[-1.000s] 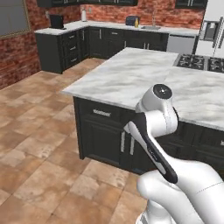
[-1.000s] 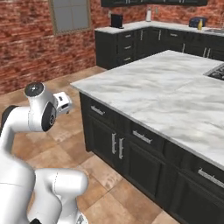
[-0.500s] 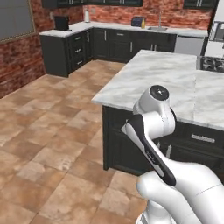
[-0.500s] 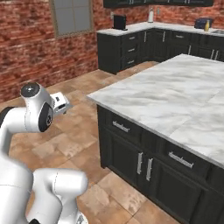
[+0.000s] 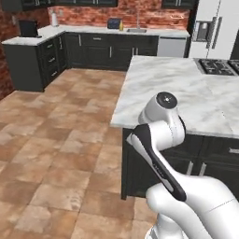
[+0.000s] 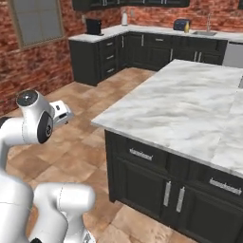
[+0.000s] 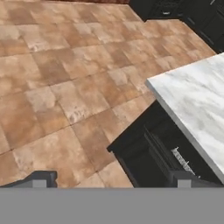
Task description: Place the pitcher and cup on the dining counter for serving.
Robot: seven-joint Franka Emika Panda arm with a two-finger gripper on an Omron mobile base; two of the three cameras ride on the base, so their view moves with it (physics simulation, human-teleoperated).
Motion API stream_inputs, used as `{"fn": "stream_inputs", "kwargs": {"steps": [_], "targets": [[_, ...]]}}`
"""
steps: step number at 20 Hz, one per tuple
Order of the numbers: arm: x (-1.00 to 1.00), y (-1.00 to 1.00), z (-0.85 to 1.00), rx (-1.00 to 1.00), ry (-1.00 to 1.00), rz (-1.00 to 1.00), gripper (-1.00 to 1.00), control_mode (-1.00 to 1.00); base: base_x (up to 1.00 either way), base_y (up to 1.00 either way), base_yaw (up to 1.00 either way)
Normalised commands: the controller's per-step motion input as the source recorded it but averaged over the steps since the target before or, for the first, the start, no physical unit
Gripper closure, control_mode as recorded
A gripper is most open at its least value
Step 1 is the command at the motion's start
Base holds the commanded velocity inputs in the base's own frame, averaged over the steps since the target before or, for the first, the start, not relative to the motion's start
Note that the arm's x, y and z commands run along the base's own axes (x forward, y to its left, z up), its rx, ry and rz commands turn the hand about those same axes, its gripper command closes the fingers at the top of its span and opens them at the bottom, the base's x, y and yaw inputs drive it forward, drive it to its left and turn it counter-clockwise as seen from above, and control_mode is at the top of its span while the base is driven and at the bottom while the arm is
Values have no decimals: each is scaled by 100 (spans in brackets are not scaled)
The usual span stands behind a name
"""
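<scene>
- The tiled floor lies wide and bare on the left of the left base view, so the base has its open room there; the risk is drifting far from the goods and wasting travel.
- The far desk along the brick wall carries a toaster, and a small yellow thing stands just beside it; I judge this may be the pitcher or the cup, but it is too small to tell, and neither task thing is plainly seen anywhere.
- A wrong guess there could send the arm after the wrong object.
- The robot arm stands folded close to the corner of the dining desk; a wide swing from here could knock an elbow against the marble edge or the black cabinet fronts below.
- The gripper shows its two dark tips far apart at the bottom of the hand view, so it is spread and holds nothing.
- The hand view looks down past the desk corner at the floor, so the edge runs near the gripper's right.
- The dining desk top is broad and bare near this corner, giving plenty of set-down room; the cooktop sits toward the far right and is best avoided when placing.
</scene>
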Motion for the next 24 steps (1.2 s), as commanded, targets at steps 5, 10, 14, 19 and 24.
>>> {"fn": "stream_inputs", "kwargs": {"steps": [5,10,14,19,24], "targets": [[0,0,0,0,0,0,-100,100,100,100,-51],[0,0,0,0,0,0,-100,100,100,100,-40],[0,0,0,0,0,0,-100,100,100,100,-27],[0,0,0,0,0,0,-100,100,100,100,-32],[0,0,0,0,0,0,-100,100,100,100,-31]]}}
